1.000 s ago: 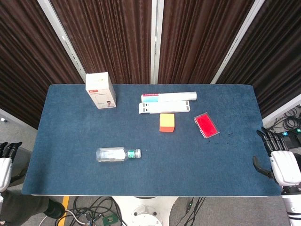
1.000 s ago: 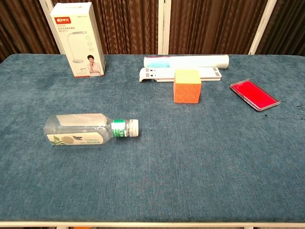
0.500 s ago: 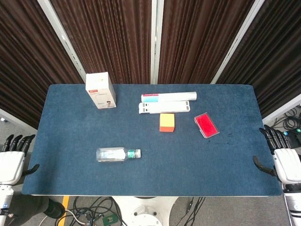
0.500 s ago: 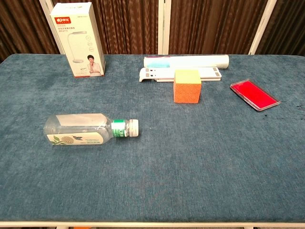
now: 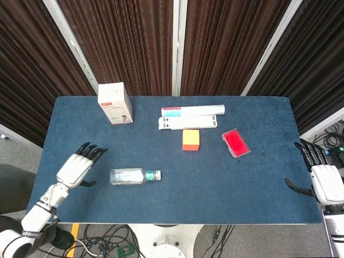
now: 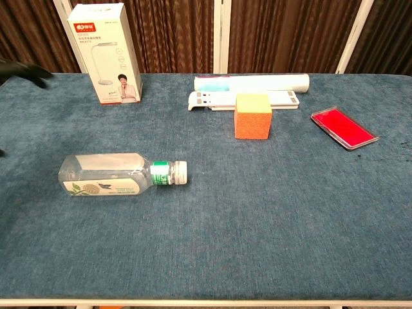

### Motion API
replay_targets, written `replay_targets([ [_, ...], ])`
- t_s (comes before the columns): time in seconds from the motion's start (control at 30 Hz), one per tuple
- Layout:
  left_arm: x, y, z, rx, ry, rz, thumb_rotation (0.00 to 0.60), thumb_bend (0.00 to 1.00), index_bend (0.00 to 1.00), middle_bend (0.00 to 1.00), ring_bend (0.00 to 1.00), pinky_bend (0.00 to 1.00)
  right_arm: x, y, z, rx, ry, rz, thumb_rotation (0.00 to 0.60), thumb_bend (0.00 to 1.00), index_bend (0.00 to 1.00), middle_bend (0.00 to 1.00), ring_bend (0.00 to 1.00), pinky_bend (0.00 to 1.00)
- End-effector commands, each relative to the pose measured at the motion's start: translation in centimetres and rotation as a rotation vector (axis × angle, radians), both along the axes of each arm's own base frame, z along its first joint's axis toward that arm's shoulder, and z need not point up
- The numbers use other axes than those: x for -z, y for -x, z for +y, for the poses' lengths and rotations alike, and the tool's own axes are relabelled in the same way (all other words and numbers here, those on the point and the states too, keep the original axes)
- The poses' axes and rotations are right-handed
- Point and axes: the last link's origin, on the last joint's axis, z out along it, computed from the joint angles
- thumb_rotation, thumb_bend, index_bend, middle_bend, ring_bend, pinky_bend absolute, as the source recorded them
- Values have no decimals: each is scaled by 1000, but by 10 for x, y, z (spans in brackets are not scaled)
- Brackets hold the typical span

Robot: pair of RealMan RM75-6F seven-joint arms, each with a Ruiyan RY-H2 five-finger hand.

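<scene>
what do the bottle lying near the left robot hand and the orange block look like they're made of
The clear bottle with the green cap band looks like thin glossy plastic: you can see through its body, and a paper-like label wraps it. The orange block with the yellow top looks like foam or sponge, since its faces are matte and finely speckled, though painted wood can't be ruled out.

Left hand (image 5: 76,169) fingers spread, right hand (image 5: 324,183) fingers apart, empty
</scene>
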Motion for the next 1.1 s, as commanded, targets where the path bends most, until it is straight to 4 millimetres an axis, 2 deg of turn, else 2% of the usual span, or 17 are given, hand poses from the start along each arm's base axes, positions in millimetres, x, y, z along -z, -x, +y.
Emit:
replay_targets([
  [0.03, 34, -20, 9, 33, 109, 13, 600, 75, 75, 122, 66, 74, 0, 0, -1, -1, 0, -1, 600, 127, 0, 0, 0, 0],
  [0.2, 66, -31, 1, 33, 189, 15, 600, 76, 76, 122, 66, 80, 0, 1, -1, 2, -5, -5, 600, 127, 0, 0, 0, 0],
  [0.33, 87, -35, 7, 8, 184, -7, 600, 78, 93, 129, 70, 90, 2, 1, -2, 1, -16, -7, 600, 127, 0, 0, 0, 0],
  [0.63, 111, -37, 19, -44, 154, -27, 600, 149, 195, 204, 153, 147, 3, -2, -1, 1, -35, -2, 600, 127, 0, 0, 0, 0],
  [0.7, 114, -37, 21, -42, 136, -46, 600, 190, 252, 249, 196, 162, 3, -2, -3, 3, -39, -2, 600, 129, 0, 0, 0, 0],
  [0.8, 117, -36, 20, -42, 128, -93, 600, 283, 366, 380, 323, 296, 4, -3, -6, 4, -51, -3, 600, 140, 0, 0, 0, 0],
  [0.87, 117, -36, 20, -34, 126, -122, 600, 330, 416, 427, 367, 335, 5, -7, -8, -5, -76, -3, 600, 245, 0, 2, 0, 0],
  [0.93, 116, -37, 20, -13, 123, -161, 600, 380, 454, 449, 388, 342, 7, -11, -12, -7, -139, 6, 600, 471, 0, 16, 0, 0],
  [0.97, 115, -39, 20, -1, 121, -182, 600, 404, 467, 455, 391, 341, 8, -13, -14, -8, -170, 7, 600, 534, 0, 22, 0, 0],
  [1.03, 112, -43, 20, 18, 118, -253, 600, 428, 479, 467, 400, 337, 10, -24, -20, -28, -232, -1, 600, 588, 0, 25, 0, 0],
  [1.1, 110, -49, 19, 26, 134, -358, 600, 429, 480, 475, 408, 336, 12, -39, -27, -73, -281, -22, 600, 569, 0, 26, 0, 0],
])
